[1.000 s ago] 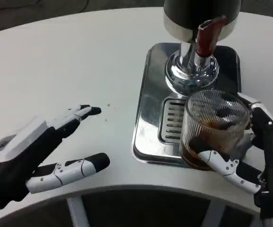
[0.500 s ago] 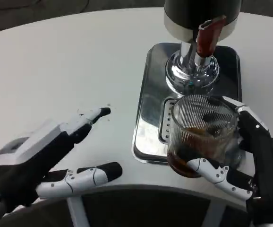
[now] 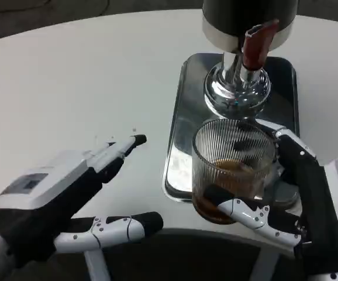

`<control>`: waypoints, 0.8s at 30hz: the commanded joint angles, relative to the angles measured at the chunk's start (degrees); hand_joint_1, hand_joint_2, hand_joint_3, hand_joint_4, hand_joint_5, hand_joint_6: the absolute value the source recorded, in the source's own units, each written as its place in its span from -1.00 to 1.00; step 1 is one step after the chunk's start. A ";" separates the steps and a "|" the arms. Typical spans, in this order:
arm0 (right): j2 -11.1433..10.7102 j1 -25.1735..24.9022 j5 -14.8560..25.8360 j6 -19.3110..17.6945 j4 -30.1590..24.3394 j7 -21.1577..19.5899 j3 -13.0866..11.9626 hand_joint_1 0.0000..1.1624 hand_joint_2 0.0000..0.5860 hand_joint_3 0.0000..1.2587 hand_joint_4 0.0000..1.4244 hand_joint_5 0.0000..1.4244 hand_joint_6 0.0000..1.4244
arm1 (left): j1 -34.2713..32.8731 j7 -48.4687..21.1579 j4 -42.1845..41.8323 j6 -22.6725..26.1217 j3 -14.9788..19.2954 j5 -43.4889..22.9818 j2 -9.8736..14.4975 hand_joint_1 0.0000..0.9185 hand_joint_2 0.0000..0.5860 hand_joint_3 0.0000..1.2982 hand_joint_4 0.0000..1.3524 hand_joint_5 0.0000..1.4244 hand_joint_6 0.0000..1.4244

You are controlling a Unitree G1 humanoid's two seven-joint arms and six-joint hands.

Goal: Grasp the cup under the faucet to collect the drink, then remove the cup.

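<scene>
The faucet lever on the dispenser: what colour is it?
Red faucet lever, clearest in the head view.

We look down as the right hand (image 3: pixel 286 205) grips a ribbed glass cup (image 3: pixel 233 170) holding brown drink, at the near edge of a shiny metal drip tray (image 3: pixel 183 117). One finger crosses the cup's lower front; others wrap its far side. Beyond it, on the tray, stands the dispenser's chrome base (image 3: pixel 236 88), its red-handled faucet (image 3: pixel 255 44) above. To our left, the left hand (image 3: pixel 64 205) reaches over the white surface (image 3: pixel 69 76) near its front edge, fingers spread, holding nothing.
</scene>
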 commanded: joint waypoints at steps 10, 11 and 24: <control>-0.19 -1.74 1.39 -3.58 -0.90 2.89 2.26 0.43 -0.40 0.35 0.44 0.77 0.74 | 4.59 0.34 -3.82 0.20 2.96 3.00 0.14 -1.00 -0.65 -1.00 -1.00 -1.00 -1.00; -0.23 -1.91 1.44 -3.63 -0.87 3.11 2.37 0.43 -0.40 0.35 0.44 0.77 0.75 | 4.85 0.30 -4.08 0.24 3.23 2.98 0.10 -1.00 -0.65 -1.00 -1.00 -1.00 -1.00; 0.29 -3.61 1.83 -3.94 -0.75 4.50 3.78 0.43 -0.40 0.37 0.44 0.79 0.76 | 8.65 -0.90 -6.77 0.90 6.52 1.88 0.15 -1.00 -0.65 -1.00 -1.00 -1.00 -1.00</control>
